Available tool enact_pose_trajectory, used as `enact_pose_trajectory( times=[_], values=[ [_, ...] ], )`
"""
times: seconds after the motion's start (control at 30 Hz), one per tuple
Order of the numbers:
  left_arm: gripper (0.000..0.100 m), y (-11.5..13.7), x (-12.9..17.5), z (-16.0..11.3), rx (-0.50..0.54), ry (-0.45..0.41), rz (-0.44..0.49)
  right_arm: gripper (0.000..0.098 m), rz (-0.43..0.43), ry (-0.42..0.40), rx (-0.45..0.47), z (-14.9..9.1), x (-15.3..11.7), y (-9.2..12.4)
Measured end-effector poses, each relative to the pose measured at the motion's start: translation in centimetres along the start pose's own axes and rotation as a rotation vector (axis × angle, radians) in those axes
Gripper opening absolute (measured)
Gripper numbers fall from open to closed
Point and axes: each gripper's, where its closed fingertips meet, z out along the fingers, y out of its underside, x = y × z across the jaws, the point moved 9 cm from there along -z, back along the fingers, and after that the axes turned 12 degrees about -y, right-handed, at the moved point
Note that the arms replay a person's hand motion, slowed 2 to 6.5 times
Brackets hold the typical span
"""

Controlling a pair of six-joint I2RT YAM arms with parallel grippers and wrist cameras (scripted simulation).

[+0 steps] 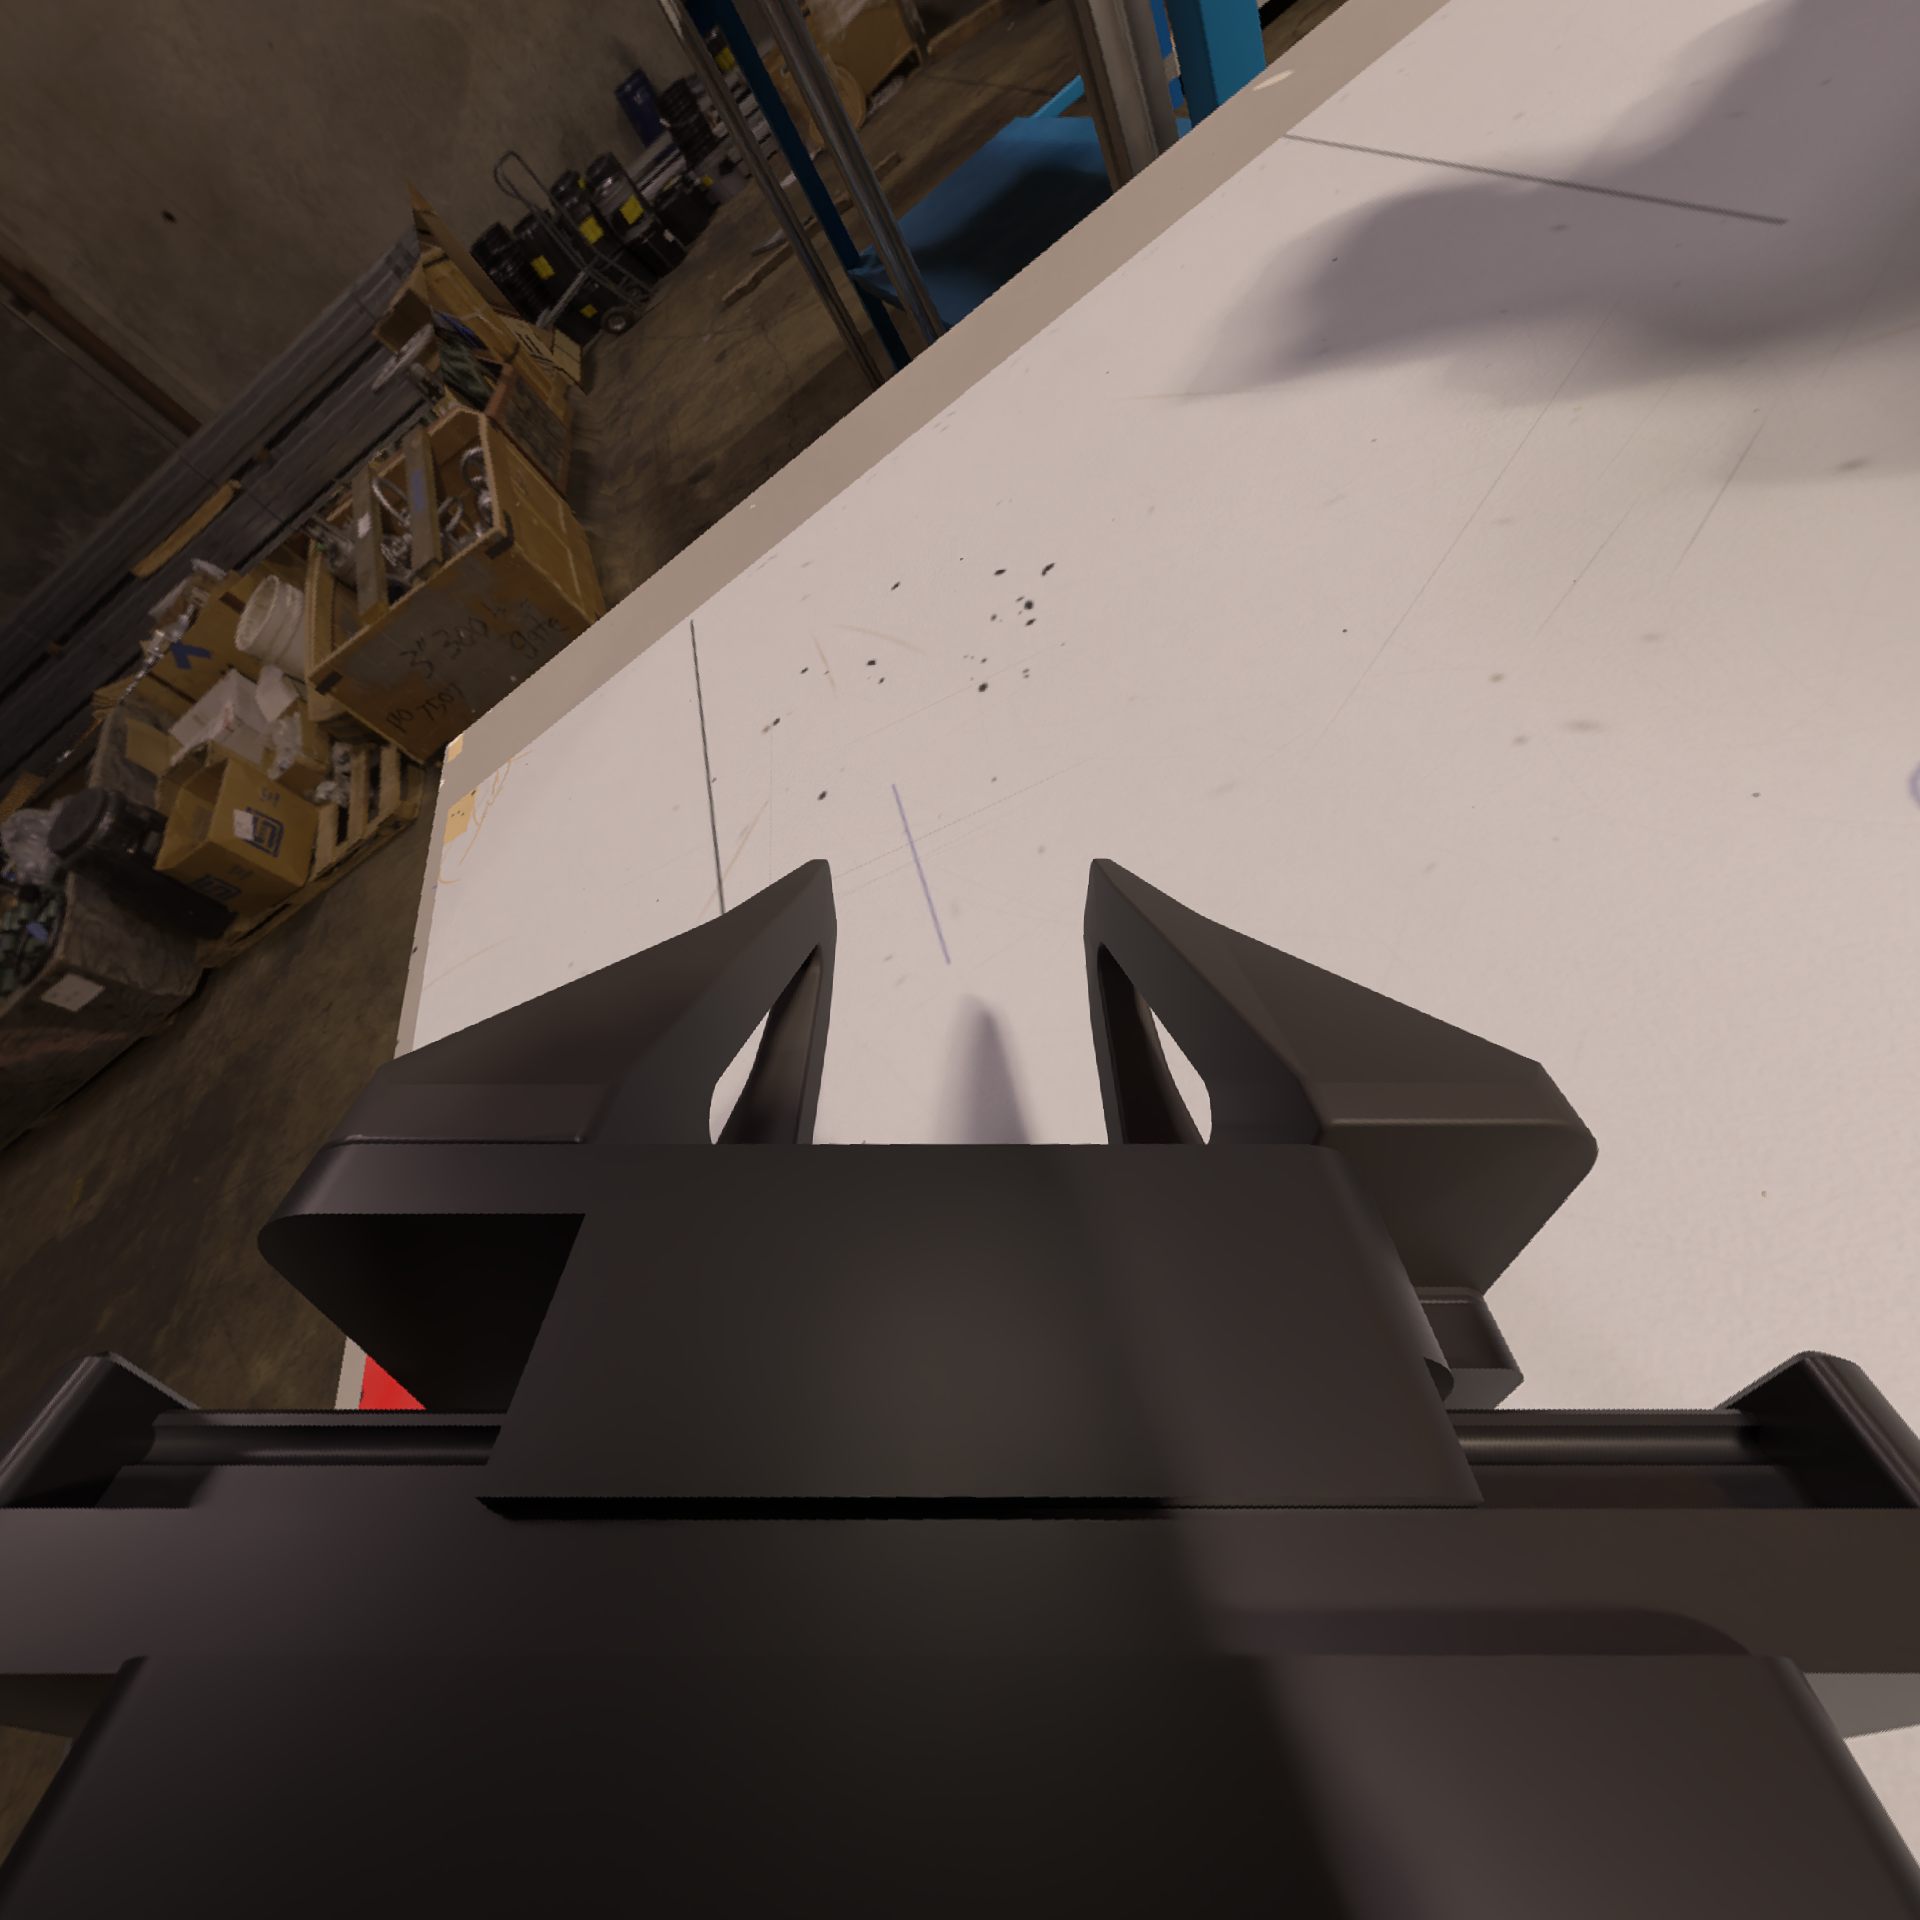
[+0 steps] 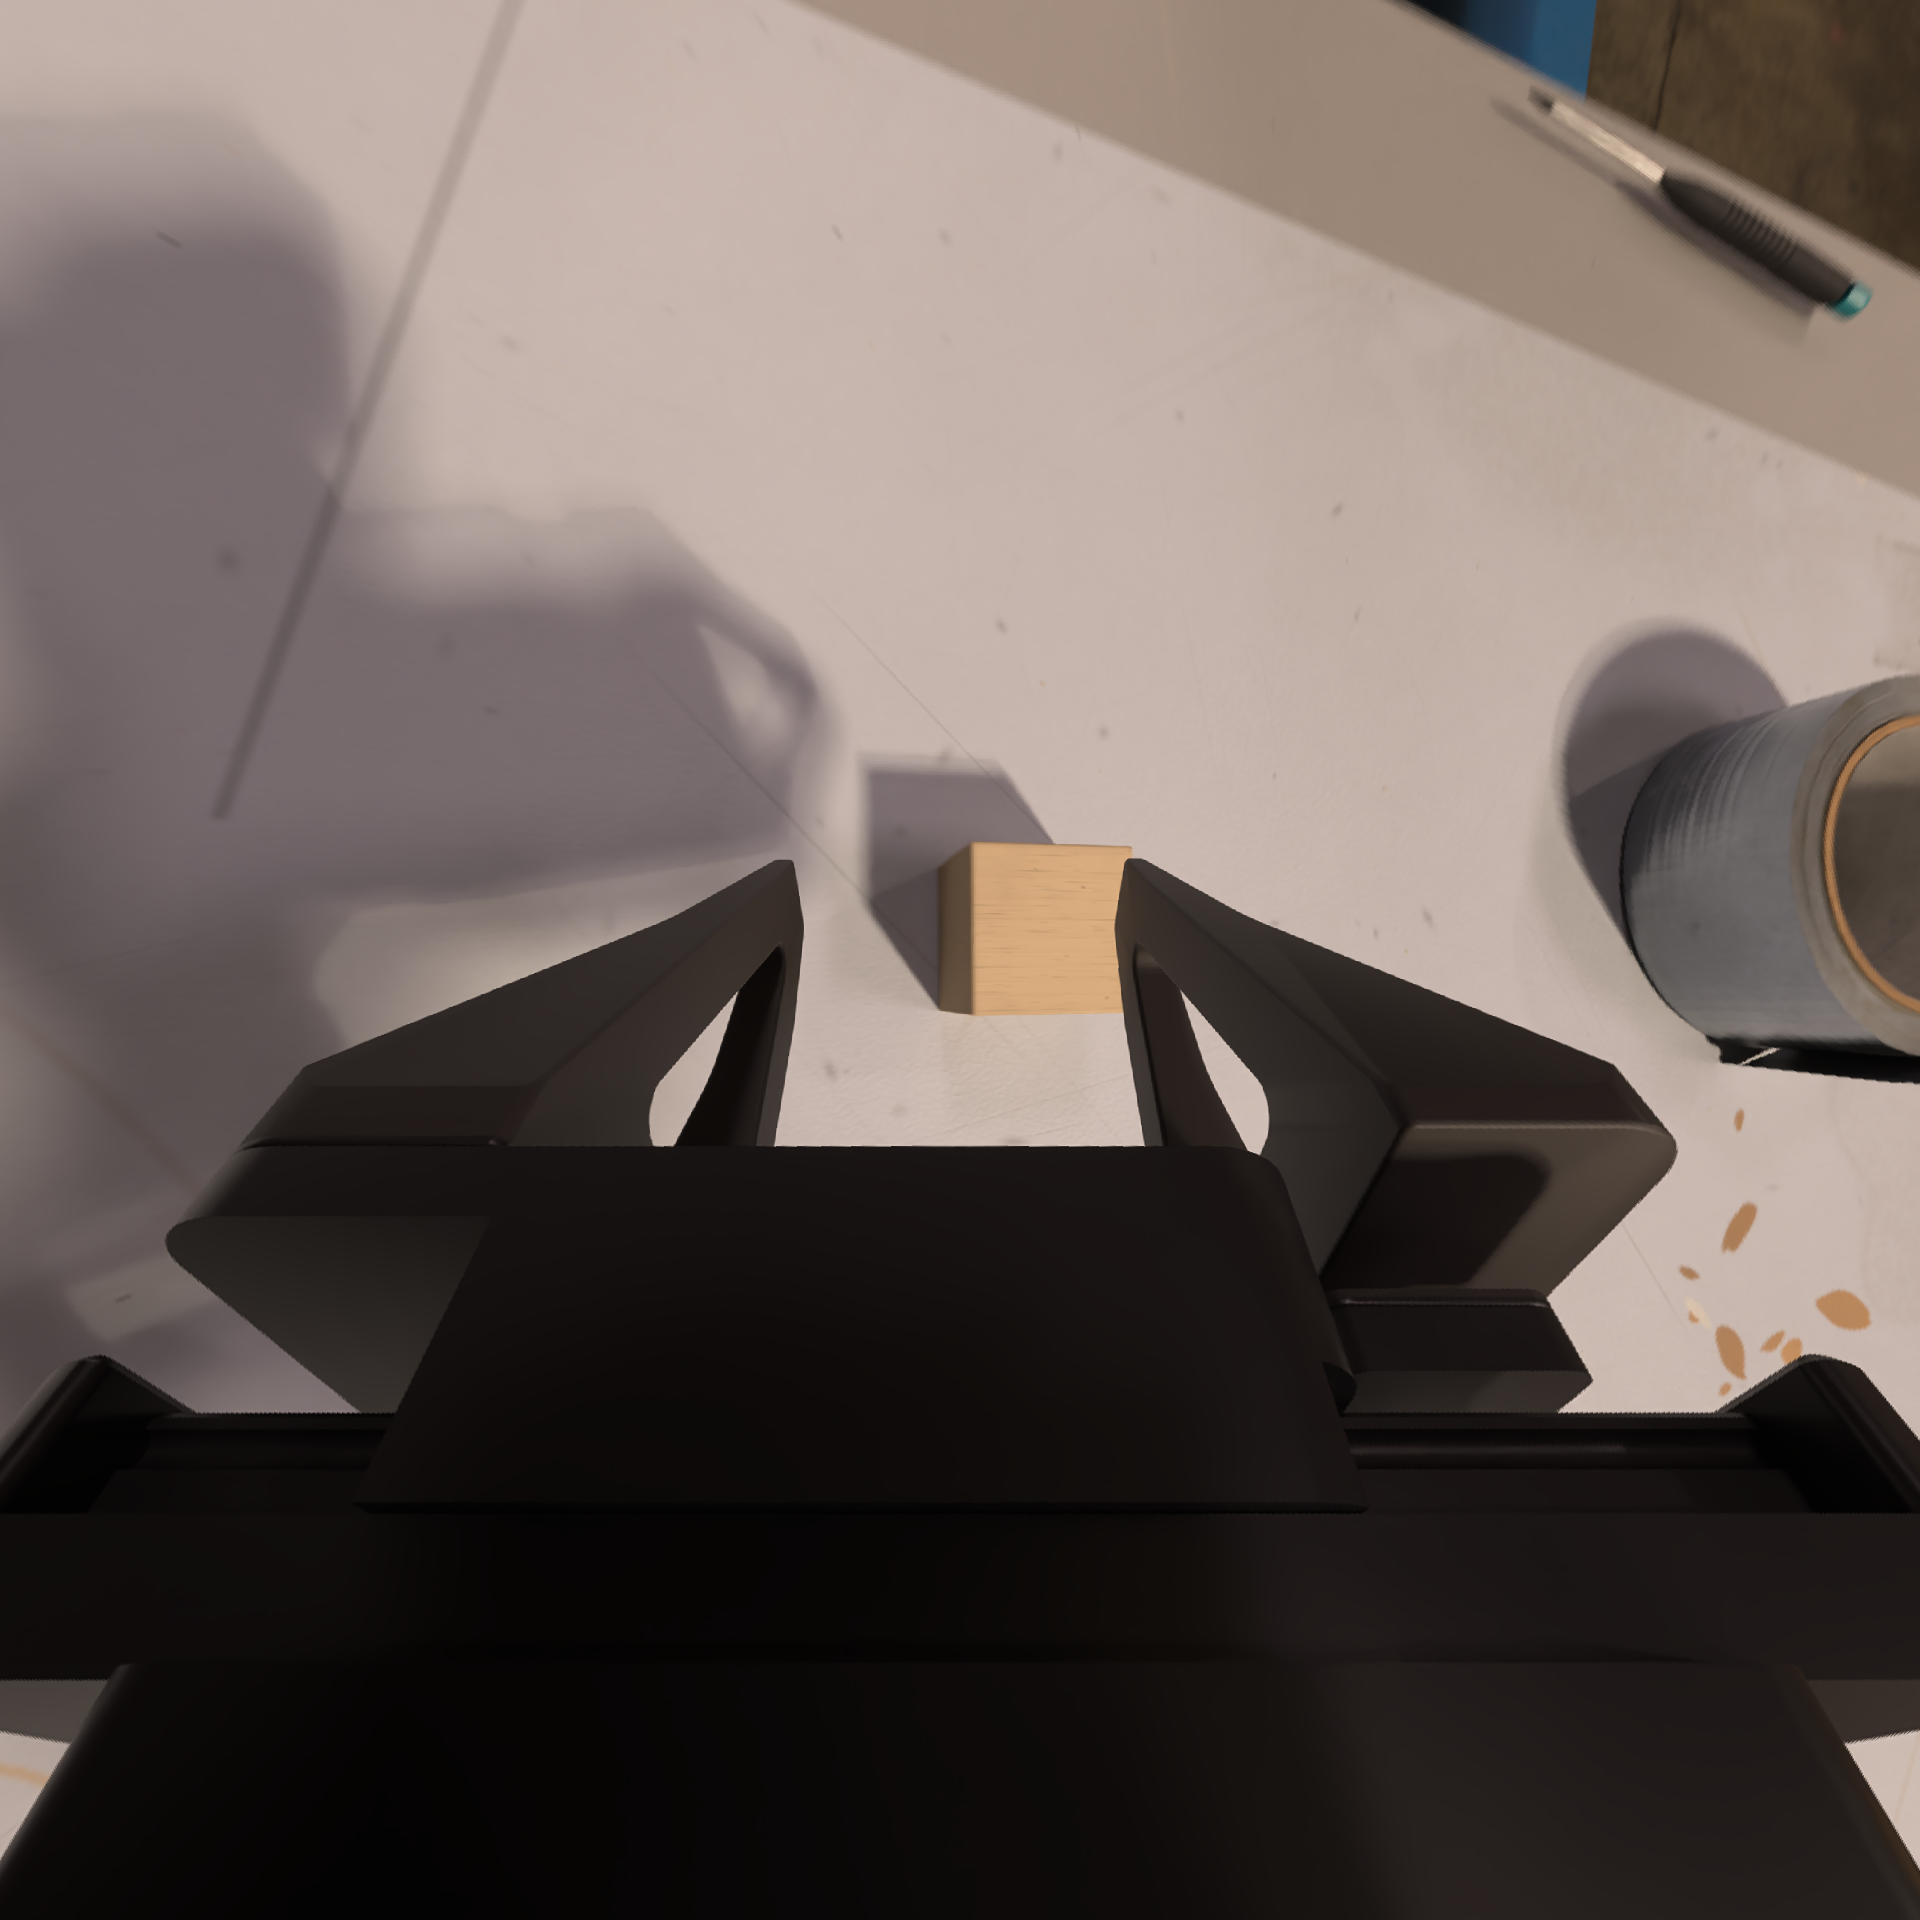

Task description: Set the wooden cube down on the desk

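In the right wrist view, the right hand (image 2: 961, 883) fills the lower half of the frame, its two dark fingers spread apart and gripping nothing. The wooden cube (image 2: 1034, 928) sits on the white desk (image 2: 1143, 468) at the centre of the frame, between the fingertips. It lies against or just beside the finger on the right, with a clear gap to the finger on the left. A roll of grey tape (image 2: 1766, 883) stands at the right edge. A pen (image 2: 1704, 203) lies in the upper right corner.

In the left wrist view, the left hand (image 1: 958, 883) is also spread and empty over bare desk (image 1: 1351, 623). Cardboard boxes (image 1: 447, 582) crowd the floor at upper left.
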Motion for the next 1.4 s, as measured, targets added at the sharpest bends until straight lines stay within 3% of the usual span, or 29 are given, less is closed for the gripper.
enact_pose_trajectory(
  times=[0.37,0.57,0.8,1.0,1.2,1.4],
  values=[
    [0.044,0.0,0.1,0.0,-0.002,0.009,0.002,0.0543,-0.103,-0.13,0.279,-6.7,-7.9,-2.3],
    [0.049,0.0,0.0,0.1,-0.003,0.018,-0.003,0.0547,-0.201,-0.233,0.398,-8.3,-13.7,-2.3],
    [0.054,0.1,-0.1,0.2,-0.01,0.026,-0.008,0.0544,-0.267,-0.346,0.421,-5.7,-19.9,-0.8],
    [0.058,0.1,-0.2,0.2,-0.003,0.043,-0.016,0.0537,-0.307,-0.362,0.414,-1.8,-23.7,0.7],
    [0.064,0.2,-0.4,0.1,0.0,0.072,-0.03,0.0514,-0.345,-0.375,0.363,1.0,-25.9,2.0],
    [0.067,0.1,-0.4,0.0,0.001,0.117,-0.058,0.0504,-0.393,-0.345,0.351,1.8,-26.4,2.5]
  ],
)
